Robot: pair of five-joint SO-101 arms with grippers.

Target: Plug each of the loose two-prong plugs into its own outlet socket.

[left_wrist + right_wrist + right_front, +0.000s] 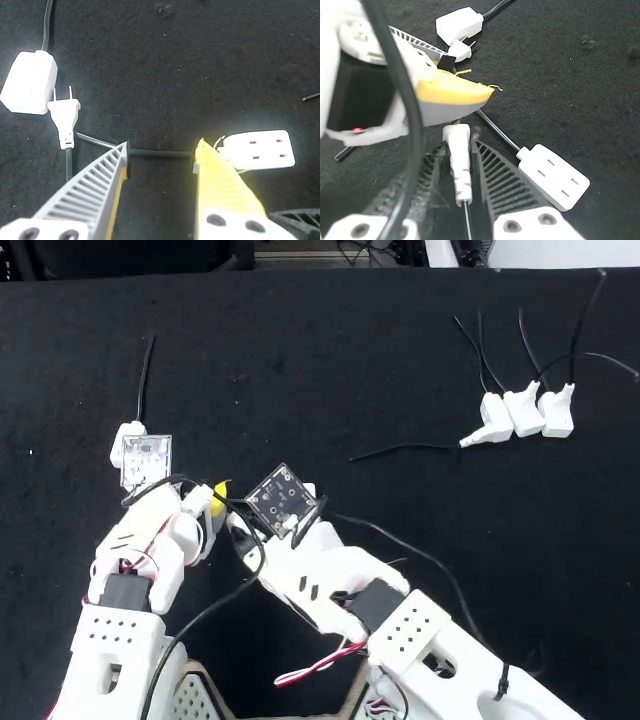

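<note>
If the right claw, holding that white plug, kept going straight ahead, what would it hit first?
Most likely the other arm's yellow finger, right in front of the plug; depth is unclear.

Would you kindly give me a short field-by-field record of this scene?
left gripper: open, straddling a black cord
right gripper: shut on a plug
loose plug: prongs beside the corded socket, not plugged in
slotted socket: empty, near the left gripper
far connectors: three, clustered, away from both arms
</note>
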